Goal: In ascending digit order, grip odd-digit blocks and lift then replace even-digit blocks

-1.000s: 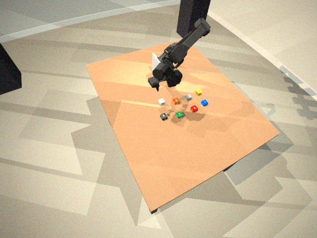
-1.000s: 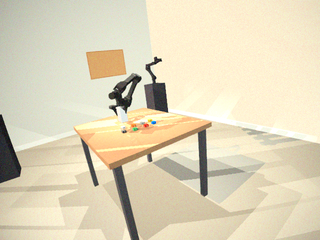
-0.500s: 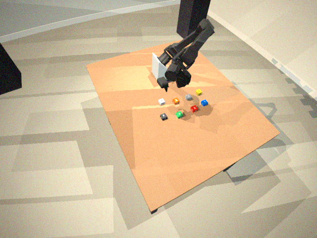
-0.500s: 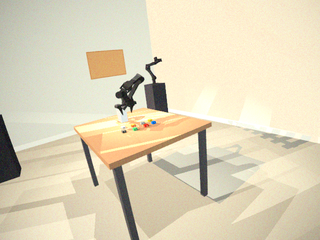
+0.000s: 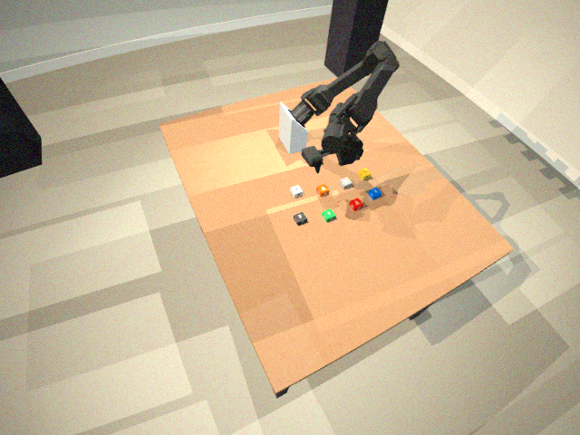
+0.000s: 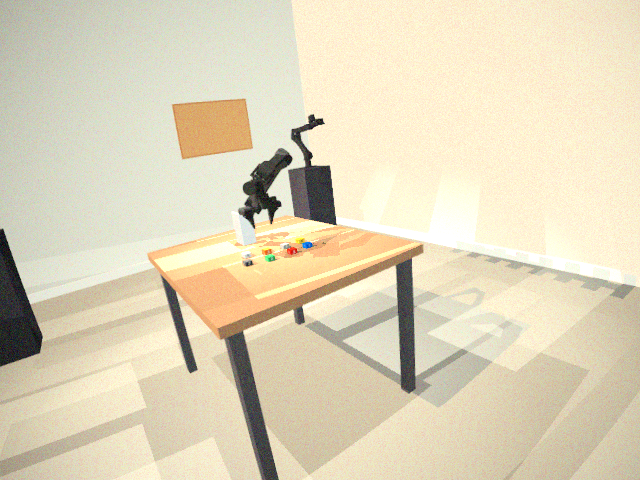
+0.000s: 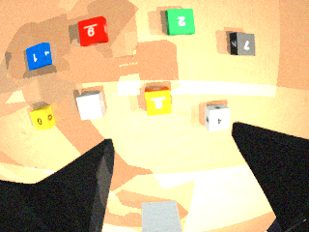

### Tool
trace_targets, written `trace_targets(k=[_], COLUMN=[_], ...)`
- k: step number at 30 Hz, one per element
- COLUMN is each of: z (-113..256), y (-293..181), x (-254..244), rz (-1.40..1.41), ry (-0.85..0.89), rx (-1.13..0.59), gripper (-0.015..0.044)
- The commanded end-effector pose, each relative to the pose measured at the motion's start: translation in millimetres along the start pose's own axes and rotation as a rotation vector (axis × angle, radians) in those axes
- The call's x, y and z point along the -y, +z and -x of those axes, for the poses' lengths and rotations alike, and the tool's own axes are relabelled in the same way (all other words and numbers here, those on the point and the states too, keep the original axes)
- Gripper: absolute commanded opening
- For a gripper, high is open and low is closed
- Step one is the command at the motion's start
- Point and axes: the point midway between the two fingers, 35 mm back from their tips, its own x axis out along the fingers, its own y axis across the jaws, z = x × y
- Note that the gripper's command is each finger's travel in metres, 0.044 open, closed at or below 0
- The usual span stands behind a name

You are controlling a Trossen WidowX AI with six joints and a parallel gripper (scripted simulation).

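End effector, black, two fingers: spread wide, nothing between them; poised above the tabletop, on the white panel's side of the orange block.

Tabletop: wood-toned, patched with sunlight and shadow, on dark legs. White panel: upright, beyond the orange block in the top view. Room: pale grey and cream walls, corkboard, beige floor, dark pedestal behind the tabletop, carrying a second black arm in the exterior view.

Blocks, eight, small, mutually apart, placed by the top view:
- Orange block: landmark; underlined digit, not clearly legible.
- White block: left of orange; 4.
- Light grey block: right of orange; digit washed out.
- Yellow block: farther right of orange; 0.
- Green block: below orange; 2.
- Black block: below left of orange; 7.
- Red block: below right of orange; underlined, apparently 6.
- Blue block: well right of orange; 1.
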Motion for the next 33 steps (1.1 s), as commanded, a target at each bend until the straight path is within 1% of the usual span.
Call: trace_targets(k=[1,8,10,14,16,33], z=[-1,0,0,0,0,0], y=[-1,0,0,-5,-8,-9], x=[-1,-4,-20,-74,-90,-92], rz=[-0.007,-0.008,-0.008,-0.009,-0.009,-0.009], ry=[0.006,0.005,0.004,0.006,0.009,0.009], rx=[0.0,0.0,0.0,-0.001,-0.001,-0.001], gripper=[0.04,0.04,0.04,0.04,0.04,0.04])
